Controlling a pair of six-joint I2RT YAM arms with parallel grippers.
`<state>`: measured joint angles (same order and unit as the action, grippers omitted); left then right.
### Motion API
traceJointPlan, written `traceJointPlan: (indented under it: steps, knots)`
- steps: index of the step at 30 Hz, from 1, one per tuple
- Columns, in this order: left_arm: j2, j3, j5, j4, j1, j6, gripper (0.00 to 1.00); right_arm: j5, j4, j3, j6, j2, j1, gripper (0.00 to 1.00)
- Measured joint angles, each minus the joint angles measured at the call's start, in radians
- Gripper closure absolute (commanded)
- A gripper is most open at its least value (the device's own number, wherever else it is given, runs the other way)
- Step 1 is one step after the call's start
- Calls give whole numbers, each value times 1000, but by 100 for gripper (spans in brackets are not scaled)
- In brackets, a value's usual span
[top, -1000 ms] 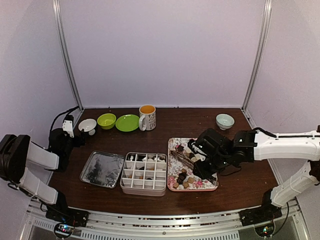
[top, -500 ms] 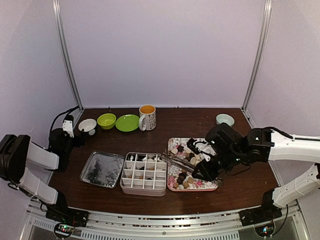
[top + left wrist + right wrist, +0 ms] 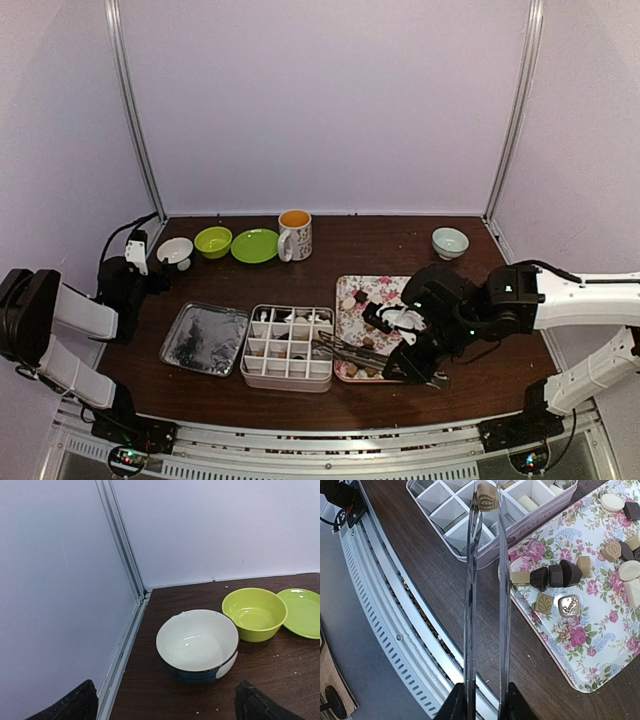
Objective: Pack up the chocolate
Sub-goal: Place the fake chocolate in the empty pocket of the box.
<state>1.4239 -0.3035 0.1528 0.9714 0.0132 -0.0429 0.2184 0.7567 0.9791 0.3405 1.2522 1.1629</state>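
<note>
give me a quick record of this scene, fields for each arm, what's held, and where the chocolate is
right gripper: shut on the tongs
tongs: pinching one tan chocolate at their tip, above the divided box
divided box: some cells filled, near ones empty
floral tray: loose chocolates lie on it
left gripper: open, holding nothing, facing the white bowl
</note>
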Motion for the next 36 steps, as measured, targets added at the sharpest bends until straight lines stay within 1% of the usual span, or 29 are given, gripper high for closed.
traceJointPlan:
  steps: [6, 10, 13, 18, 24, 30, 36]
  knots:
    - [0, 0, 0, 0, 0, 0, 2, -18, 16, 0, -5, 13, 3, 71]
    - [0, 0, 0, 0, 0, 0, 2, -26, 18, 0, -4, 14, 5, 62]
    - [0, 0, 0, 0, 0, 0, 2, -36, 18, 0, -3, 14, 5, 58]
    - [0, 0, 0, 0, 0, 0, 2, -69, 18, 0, 1, 14, 5, 58]
    - [0, 0, 0, 0, 0, 0, 2, -207, 23, 0, 42, -12, -2, 60]
    - [0, 0, 0, 0, 0, 0, 2, -294, 26, 0, 87, -52, -73, 61]
    - [0, 0, 0, 0, 0, 0, 2, -323, 25, 0, 112, -63, -134, 62]
